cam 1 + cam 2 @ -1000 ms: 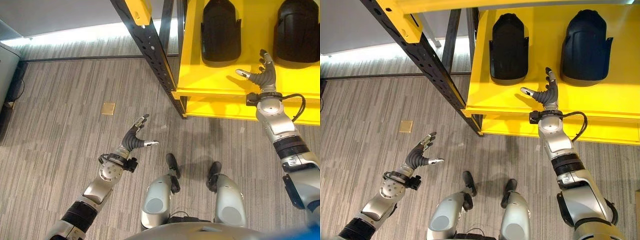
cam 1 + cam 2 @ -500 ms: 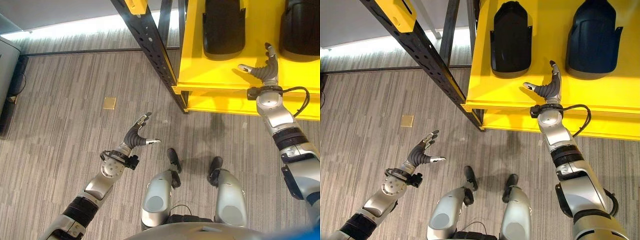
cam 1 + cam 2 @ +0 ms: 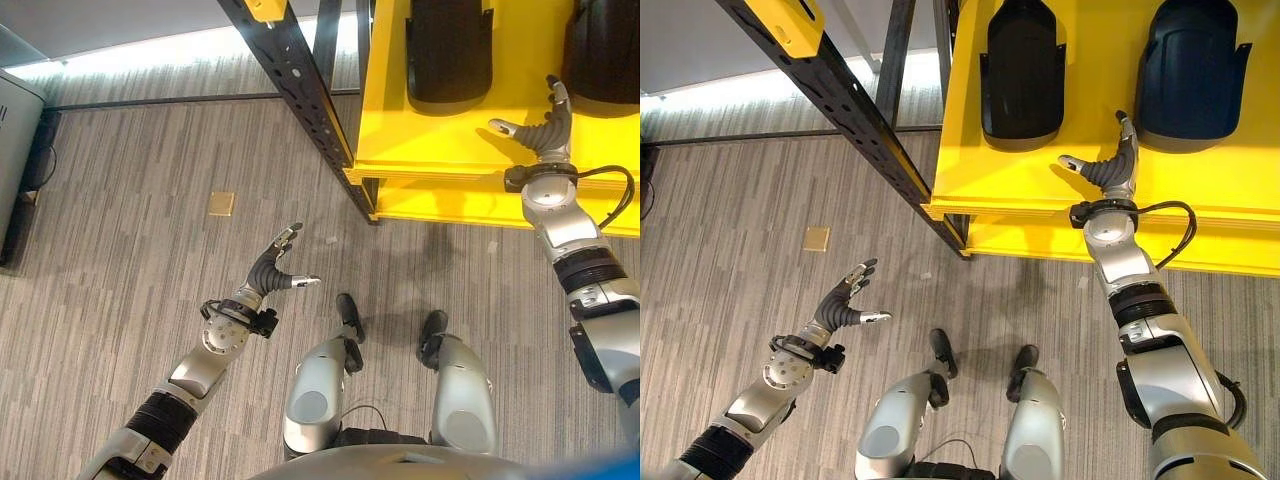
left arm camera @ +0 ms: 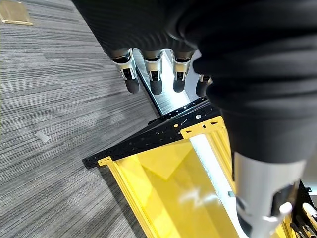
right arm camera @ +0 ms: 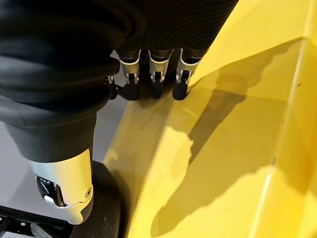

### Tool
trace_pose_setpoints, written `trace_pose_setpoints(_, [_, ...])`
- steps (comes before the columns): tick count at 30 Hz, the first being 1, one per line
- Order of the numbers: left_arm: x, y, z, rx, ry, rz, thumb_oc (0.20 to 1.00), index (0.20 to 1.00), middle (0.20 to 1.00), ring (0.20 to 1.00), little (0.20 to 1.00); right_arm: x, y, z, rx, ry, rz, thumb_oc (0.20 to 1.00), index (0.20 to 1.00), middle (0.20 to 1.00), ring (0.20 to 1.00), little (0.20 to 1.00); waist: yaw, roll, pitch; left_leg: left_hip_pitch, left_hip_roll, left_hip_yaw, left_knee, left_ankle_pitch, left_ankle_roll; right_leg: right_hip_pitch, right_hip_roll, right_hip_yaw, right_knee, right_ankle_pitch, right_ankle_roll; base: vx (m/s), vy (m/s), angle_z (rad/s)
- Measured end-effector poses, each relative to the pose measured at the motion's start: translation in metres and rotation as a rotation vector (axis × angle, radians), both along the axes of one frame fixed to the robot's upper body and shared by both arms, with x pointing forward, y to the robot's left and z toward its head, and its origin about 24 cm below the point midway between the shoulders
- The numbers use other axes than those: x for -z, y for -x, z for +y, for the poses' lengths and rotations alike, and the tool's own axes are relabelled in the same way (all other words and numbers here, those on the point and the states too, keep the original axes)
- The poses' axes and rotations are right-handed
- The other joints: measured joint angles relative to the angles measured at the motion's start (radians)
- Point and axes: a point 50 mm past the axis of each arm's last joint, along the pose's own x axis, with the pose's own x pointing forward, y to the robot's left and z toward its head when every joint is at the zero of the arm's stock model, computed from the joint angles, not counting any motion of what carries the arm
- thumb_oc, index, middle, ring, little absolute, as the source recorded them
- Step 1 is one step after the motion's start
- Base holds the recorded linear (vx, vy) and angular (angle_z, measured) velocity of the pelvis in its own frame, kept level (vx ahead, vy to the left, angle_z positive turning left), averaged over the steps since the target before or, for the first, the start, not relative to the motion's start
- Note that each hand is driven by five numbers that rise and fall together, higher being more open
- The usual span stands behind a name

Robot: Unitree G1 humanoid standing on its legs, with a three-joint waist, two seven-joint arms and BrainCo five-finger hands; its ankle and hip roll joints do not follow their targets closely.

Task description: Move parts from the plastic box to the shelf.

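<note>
Two black moulded parts lie on the yellow shelf [image 3: 1040, 180]: one part [image 3: 1020, 75] to the left, the other part [image 3: 1195, 70] to the right. My right hand [image 3: 1112, 170] hovers open over the shelf's front edge between them, fingers spread, holding nothing; its fingers [image 5: 154, 79] show straight above the yellow surface. My left hand [image 3: 270, 275] hangs open and empty over the floor at the lower left, with its fingers [image 4: 153, 79] relaxed.
A black perforated upright [image 3: 300, 90] of the shelf frame slants across the upper middle, with a yellow beam end [image 3: 790, 20] on it. A small tan plate [image 3: 221, 203] lies on the striped grey floor. A grey cabinet [image 3: 15, 130] stands at the far left.
The view has shifted a little. My right hand has moved slightly to the right along the shelf's front edge, still open. My left hand has barely moved.
</note>
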Motion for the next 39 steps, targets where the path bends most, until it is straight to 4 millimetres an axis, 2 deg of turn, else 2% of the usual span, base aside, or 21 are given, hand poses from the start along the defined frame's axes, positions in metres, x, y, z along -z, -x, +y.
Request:
trace_pose_setpoints(33, [-0.001, -0.001, -0.001, -0.007, 0.001, -0.006, 1.000, 1.000, 1.000, 1.000, 1.000, -0.001, -0.002, -0.011, 0.095, -0.007, 0.020, 1.000, 1.000, 1.000, 1.000, 1.000, -0.012, -0.001, 0.000, -0.001, 0.002, 0.001, 0.011, 0.001, 0.001, -0.003, -0.003, 0.003, 0.011, 0.000, -0.002, 0.00, 0.000, 0.00])
trace_pose_setpoints(39, [-0.001, -0.001, -0.001, -0.006, 0.001, -0.008, 1.000, 1.000, 1.000, 1.000, 1.000, -0.005, 0.000, -0.021, 0.135, 0.009, 0.006, 1.000, 1.000, 1.000, 1.000, 1.000, -0.012, -0.001, 0.000, -0.001, 0.001, 0.001, 0.011, 0.001, 0.001, -0.003, -0.003, 0.003, 0.011, 0.000, -0.002, 0.00, 0.000, 0.00])
